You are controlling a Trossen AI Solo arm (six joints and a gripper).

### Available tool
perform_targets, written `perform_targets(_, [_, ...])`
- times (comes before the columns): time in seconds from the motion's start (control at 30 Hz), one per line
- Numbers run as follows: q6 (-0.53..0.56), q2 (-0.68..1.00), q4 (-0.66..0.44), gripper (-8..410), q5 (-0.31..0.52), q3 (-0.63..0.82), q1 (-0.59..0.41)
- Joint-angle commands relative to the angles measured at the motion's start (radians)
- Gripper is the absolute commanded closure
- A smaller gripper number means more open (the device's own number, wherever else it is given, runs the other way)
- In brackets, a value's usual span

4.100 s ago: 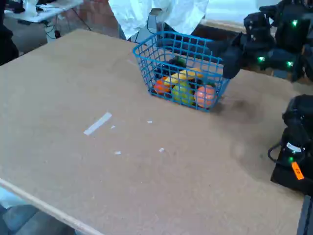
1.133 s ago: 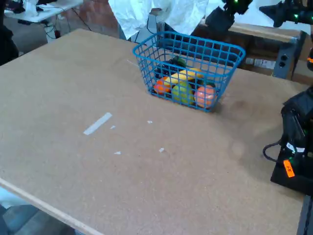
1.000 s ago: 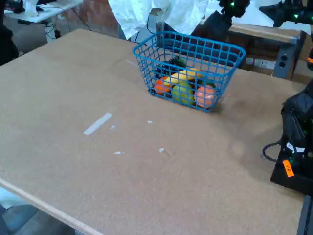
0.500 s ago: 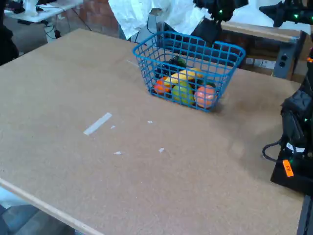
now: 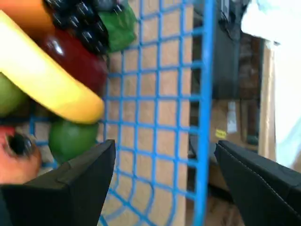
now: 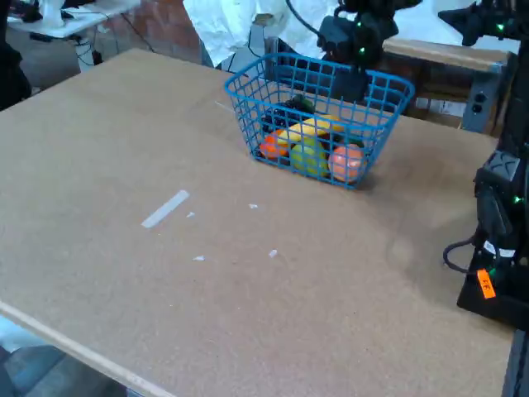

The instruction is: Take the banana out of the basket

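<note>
- Hovering over the far rim of the basket (image 6: pixel 318 116) on the desk (image 6: pixel 207 248), claw (image 5: pixel 162 165) spread wide and gripping nothing.
- Lying inside among other fruit: banana (image 5: pixel 42 77), off to the claw's left in the wrist view.
- Probably approaching; next, shifting toward the banana, then descending.

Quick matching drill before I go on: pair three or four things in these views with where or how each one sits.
Things:
1. banana
2. basket
3. gripper
4. tape strip

States:
A. flat on the bare table, left of the basket in the fixed view
B. open, over the basket's far rim
C. lying across the other fruit
D. standing on the table, fruit inside

Pairs: 1-C, 2-D, 3-B, 4-A
</note>
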Motion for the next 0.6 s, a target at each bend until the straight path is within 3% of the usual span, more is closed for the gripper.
perform_targets(0.0, [-0.025, 0.025, 0.033, 108, -0.088, 0.002, 0.000])
perform_targets(0.2, [-0.063, 0.030, 0.044, 108, -0.216, 0.001, 0.001])
perform_targets(0.57, [-0.081, 0.103, 0.036, 108, -0.251, 0.000, 0.002])
